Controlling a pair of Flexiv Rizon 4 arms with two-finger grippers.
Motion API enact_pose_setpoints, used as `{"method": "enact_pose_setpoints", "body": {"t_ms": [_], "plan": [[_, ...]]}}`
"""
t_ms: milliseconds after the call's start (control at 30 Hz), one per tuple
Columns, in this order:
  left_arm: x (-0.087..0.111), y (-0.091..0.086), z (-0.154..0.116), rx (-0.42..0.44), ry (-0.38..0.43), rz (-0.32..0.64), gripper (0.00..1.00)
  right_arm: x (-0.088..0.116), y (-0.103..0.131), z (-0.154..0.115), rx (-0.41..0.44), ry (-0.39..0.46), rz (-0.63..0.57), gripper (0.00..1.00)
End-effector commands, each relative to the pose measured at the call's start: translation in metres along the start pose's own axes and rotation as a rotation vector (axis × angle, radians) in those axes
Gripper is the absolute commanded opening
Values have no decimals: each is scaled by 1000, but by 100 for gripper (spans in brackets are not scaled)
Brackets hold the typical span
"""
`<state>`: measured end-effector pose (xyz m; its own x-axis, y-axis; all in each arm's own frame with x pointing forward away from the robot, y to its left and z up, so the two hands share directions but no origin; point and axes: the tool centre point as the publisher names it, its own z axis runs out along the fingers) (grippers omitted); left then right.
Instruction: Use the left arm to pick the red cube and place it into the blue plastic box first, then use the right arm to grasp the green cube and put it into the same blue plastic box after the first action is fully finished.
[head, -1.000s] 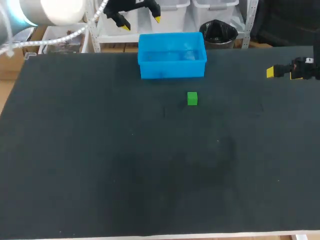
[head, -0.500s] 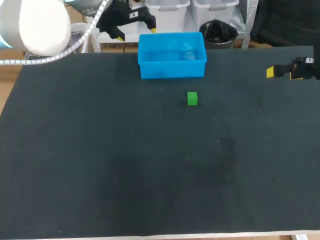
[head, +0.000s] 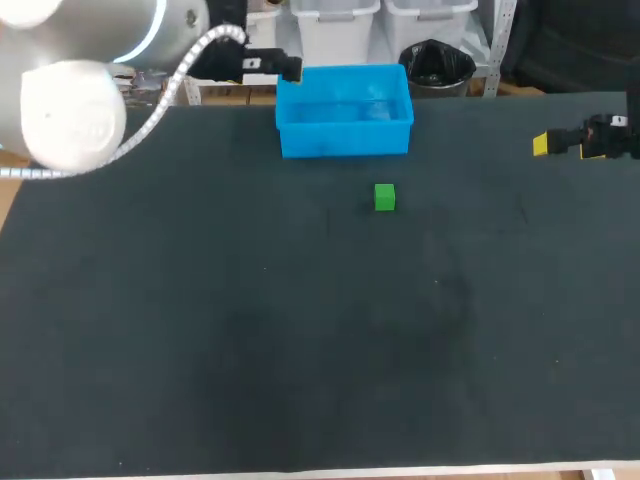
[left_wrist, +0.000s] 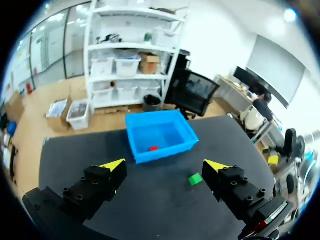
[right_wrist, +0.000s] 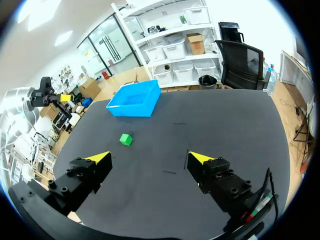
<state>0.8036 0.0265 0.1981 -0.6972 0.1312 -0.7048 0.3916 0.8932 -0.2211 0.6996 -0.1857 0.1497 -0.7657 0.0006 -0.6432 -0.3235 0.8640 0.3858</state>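
Note:
The blue plastic box (head: 345, 112) stands at the table's far middle. In the left wrist view the red cube (left_wrist: 153, 148) lies inside the box (left_wrist: 160, 136); the head view does not show it. The green cube (head: 385, 197) rests on the table just in front of the box. My left gripper (head: 272, 67) hovers by the box's far left corner, open and empty (left_wrist: 165, 166), looking down on box and green cube (left_wrist: 195, 178). My right gripper (head: 560, 145) stays at the table's far right, open and empty (right_wrist: 150, 158), well apart from the green cube (right_wrist: 126, 139).
The dark table (head: 300, 330) has nothing else on it. My left arm's white body (head: 75, 115) hangs over the far left corner. The table's front edge (head: 320, 470) shows as a pale strip.
My left arm has drawn back toward the left, its gripper shifting from behind the box to beside its far left corner. The right arm and the green cube have not moved.

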Motion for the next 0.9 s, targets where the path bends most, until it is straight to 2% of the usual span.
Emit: {"method": "enact_pose_setpoints", "body": {"t_ms": [33, 200, 433, 900], "plan": [[9, 16, -12, 206, -21, 55, 100, 0, 0, 0, 2, 0, 0, 100], [12, 25, -19, 299, -23, 149, 100, 0, 0, 0, 2, 0, 0, 100], [18, 29, -28, 413, -6, 270, 100, 0, 0, 0, 2, 0, 0, 100], [43, 28, -35, 505, 52, 390, 100, 0, 0, 0, 2, 0, 0, 100]]}}
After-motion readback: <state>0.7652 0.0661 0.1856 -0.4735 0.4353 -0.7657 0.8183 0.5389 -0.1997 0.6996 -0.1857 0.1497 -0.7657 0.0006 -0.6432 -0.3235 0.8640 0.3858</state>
